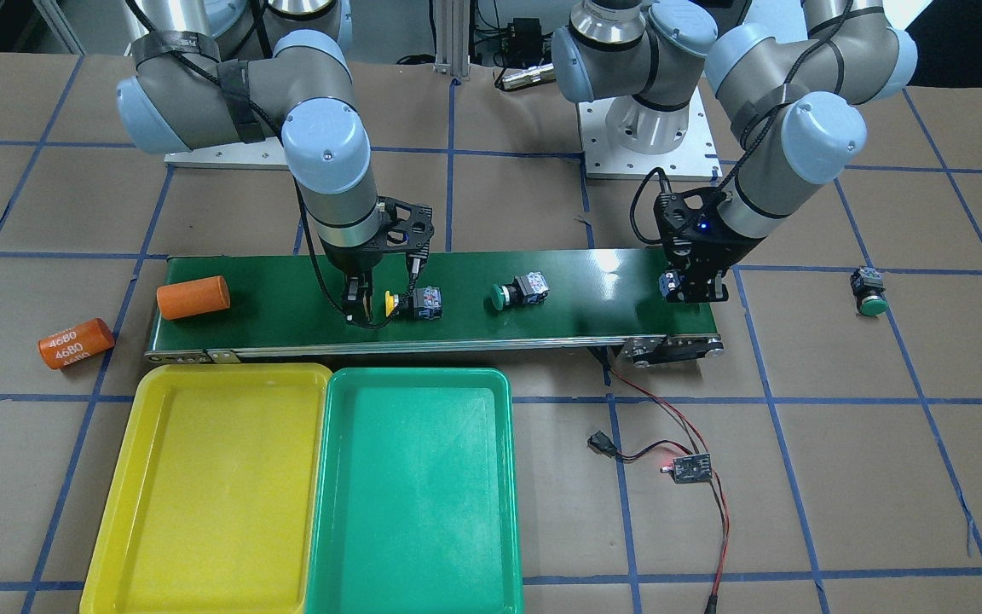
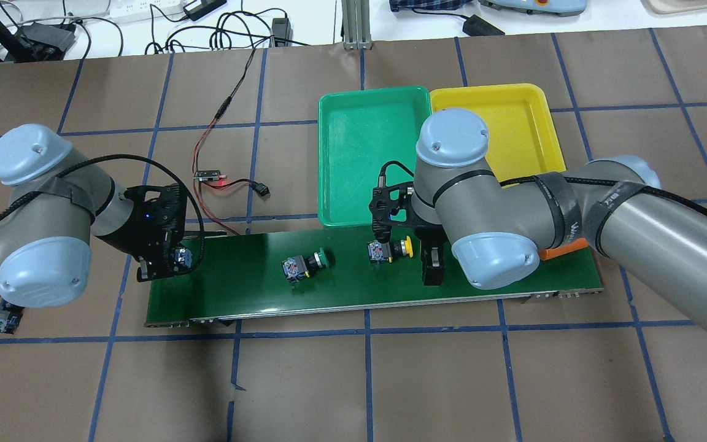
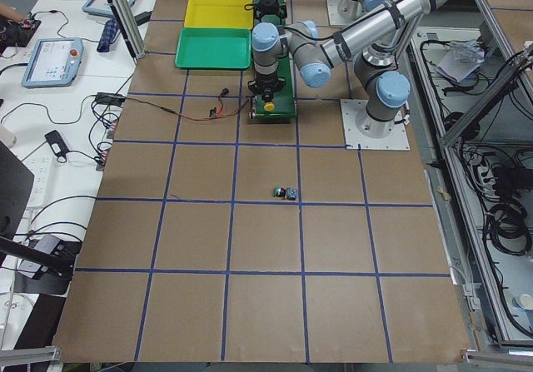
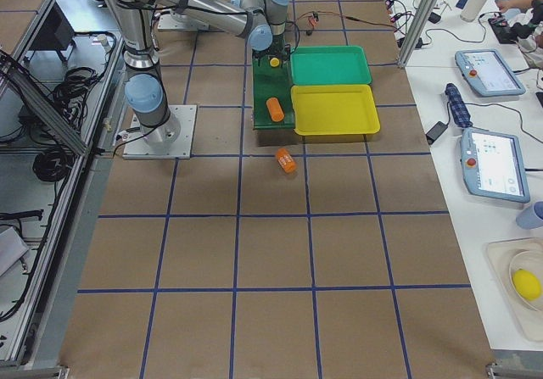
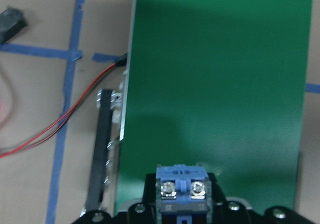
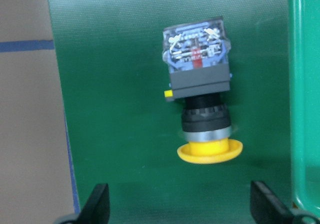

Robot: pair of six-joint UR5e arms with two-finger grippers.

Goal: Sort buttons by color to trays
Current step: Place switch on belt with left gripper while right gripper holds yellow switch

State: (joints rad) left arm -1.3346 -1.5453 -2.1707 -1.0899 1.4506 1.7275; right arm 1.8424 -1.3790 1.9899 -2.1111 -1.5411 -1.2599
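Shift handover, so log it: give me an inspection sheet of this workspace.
Surface: brown table, blue tape grid; green conveyor belt.
Job's things: yellow button and green button on belt; second green button on bare table; yellow tray, green tray empty.
Clutter: orange cylinder on belt, second orange cylinder on table.
Hands: right hand open beside yellow button; left hand shut on fourth button, cap hidden.
Cables: red-black leads to small board.
Surroundings: operator pendants beside table.

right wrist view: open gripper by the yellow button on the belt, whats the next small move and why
Probably nudge the right gripper forward until its fingers straddle the black collar of the yellow button. The jaws stand open and the button lies centred between them on the conveyor belt, but its cap sits just ahead of the fingertips, so closing now would likely miss.
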